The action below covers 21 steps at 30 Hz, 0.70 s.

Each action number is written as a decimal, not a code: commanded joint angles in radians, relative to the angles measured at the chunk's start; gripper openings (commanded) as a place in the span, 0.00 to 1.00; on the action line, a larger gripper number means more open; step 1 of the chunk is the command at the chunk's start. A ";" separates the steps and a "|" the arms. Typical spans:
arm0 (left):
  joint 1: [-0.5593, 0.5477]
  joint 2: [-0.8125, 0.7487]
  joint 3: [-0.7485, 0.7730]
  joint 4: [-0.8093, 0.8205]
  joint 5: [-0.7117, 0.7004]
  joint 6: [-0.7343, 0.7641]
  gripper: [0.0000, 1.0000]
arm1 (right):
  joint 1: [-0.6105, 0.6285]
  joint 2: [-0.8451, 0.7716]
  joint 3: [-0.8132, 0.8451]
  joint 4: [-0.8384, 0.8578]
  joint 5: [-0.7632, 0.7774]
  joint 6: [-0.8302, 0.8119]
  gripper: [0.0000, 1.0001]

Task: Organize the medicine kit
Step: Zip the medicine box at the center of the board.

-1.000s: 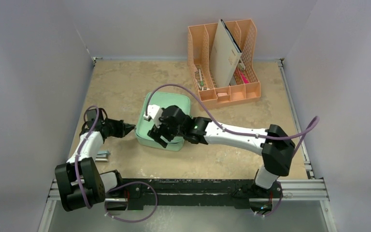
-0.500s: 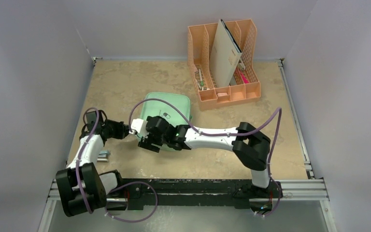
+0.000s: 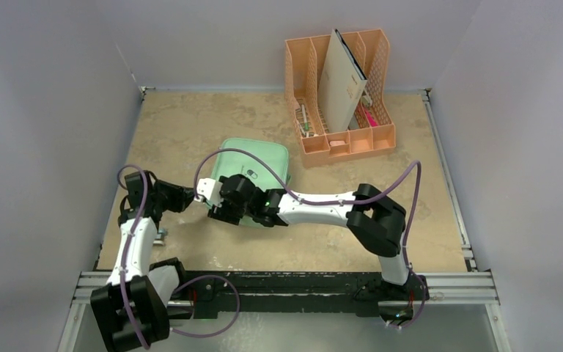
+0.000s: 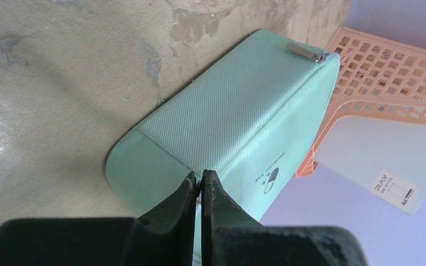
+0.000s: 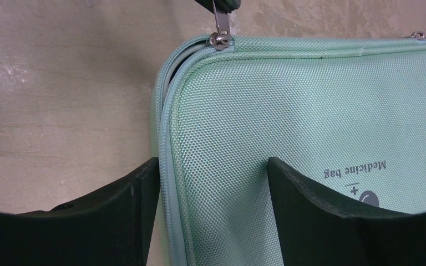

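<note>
The medicine kit [image 3: 260, 163] is a mint-green fabric case lying flat in the middle of the table, with "Medicine bag" and a pill logo printed on its lid [image 5: 310, 111]. My left gripper [image 3: 190, 196] is at its near-left corner, shut on the metal zipper pull [image 5: 220, 30]. In the left wrist view the fingertips [image 4: 200, 180] are pressed together against the case [image 4: 227, 116]. My right gripper [image 3: 220, 213] stands open over the same corner [image 5: 213, 188]. One of its fingers is outside the zipped edge and the other is above the lid. The zipper seam gapes slightly at that corner.
A peach-orange file organizer [image 3: 341, 95] with a folder and pens stands at the back right, just behind the kit. A small pale item [image 3: 160, 235] lies by the left arm. Walls close in the table on the left, back and right. A second zipper pull [image 4: 305, 51] rests at the kit's far end.
My right gripper has moved lower and a little closer to the kit's near-left corner. My left gripper, still shut, has risen slightly.
</note>
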 commanded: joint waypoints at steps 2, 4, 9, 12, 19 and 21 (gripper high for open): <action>0.006 -0.089 -0.002 -0.072 -0.032 0.090 0.00 | -0.063 0.023 0.041 0.070 0.040 -0.034 0.69; 0.004 -0.103 -0.011 -0.079 -0.028 0.093 0.00 | -0.068 0.027 0.045 0.072 0.026 -0.034 0.68; 0.004 -0.115 -0.020 -0.086 0.007 0.097 0.00 | -0.079 0.025 0.043 0.079 -0.016 -0.037 0.67; 0.003 -0.138 -0.011 -0.082 0.049 0.107 0.00 | -0.083 0.011 0.025 0.089 -0.033 -0.044 0.67; 0.003 -0.153 0.038 -0.114 0.105 0.121 0.00 | -0.089 -0.045 -0.037 0.064 -0.069 -0.090 0.70; 0.003 -0.140 0.058 -0.103 0.125 0.133 0.10 | -0.090 -0.061 -0.031 0.006 -0.089 -0.090 0.71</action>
